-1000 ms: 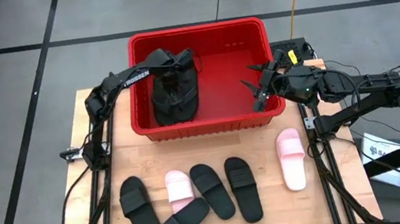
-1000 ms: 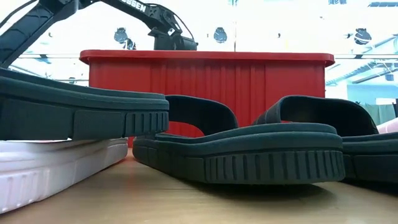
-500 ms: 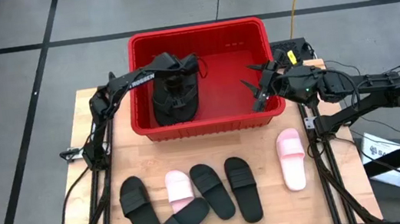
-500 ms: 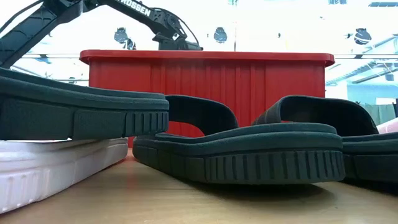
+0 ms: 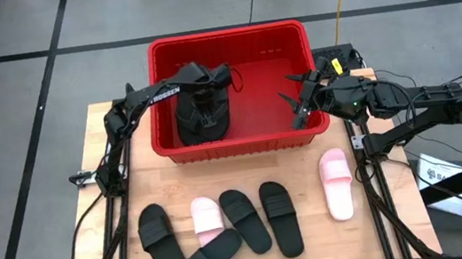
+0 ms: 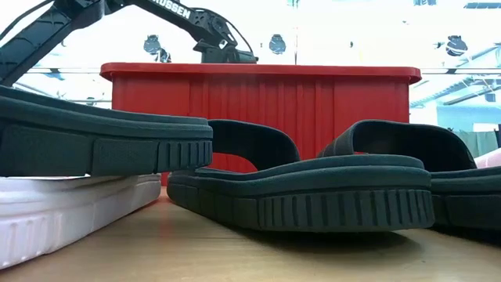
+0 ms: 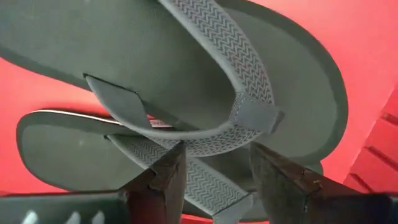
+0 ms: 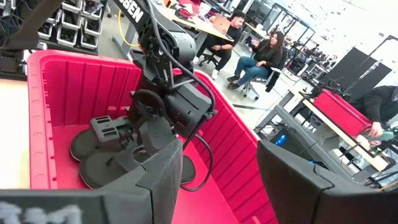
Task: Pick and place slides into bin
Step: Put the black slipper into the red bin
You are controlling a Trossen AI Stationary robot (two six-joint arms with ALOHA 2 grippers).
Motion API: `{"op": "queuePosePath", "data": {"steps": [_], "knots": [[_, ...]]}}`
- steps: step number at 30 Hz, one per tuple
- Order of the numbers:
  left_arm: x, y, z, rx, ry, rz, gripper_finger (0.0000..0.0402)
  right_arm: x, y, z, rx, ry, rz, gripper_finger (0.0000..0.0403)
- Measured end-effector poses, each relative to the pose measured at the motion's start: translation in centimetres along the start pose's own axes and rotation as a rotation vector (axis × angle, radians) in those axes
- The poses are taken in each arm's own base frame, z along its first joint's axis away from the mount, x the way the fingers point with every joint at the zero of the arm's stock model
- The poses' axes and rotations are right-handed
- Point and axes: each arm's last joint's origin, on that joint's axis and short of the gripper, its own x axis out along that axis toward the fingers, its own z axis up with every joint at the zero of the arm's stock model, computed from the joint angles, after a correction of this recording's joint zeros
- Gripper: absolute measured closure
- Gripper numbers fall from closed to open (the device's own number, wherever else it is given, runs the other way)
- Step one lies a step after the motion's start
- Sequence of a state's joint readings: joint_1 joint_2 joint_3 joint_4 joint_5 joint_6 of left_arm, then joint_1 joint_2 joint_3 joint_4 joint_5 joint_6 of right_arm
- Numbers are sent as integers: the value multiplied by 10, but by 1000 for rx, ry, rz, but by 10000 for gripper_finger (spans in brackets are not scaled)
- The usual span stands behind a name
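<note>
From above, the red bin [image 5: 233,91] sits at the worktop's [image 5: 381,199] far edge, black flip-flops [image 5: 203,115] piled in its left half under the left gripper [image 5: 208,72]. The right gripper [image 5: 299,101] hangs by the bin's right wall, jaws open. Four black slides [image 5: 280,217] and two pink slides [image 5: 336,183] lie along the near edge. The low view shows slides side-on before the bin's wall. The left wrist view shows parted jaws just above a flip-flop's strap [image 7: 211,56], gripping nothing. The right wrist view adds seated people [image 8: 260,57] beyond
</note>
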State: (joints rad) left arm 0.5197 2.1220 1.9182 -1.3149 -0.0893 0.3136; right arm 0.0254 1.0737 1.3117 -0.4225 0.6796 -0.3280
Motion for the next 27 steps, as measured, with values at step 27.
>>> {"op": "queuePosePath", "data": {"steps": [27], "knots": [[-2, 15, -6, 79, 6, 47, 231, 0, 0, 0, 0, 1, -1, 206]]}}
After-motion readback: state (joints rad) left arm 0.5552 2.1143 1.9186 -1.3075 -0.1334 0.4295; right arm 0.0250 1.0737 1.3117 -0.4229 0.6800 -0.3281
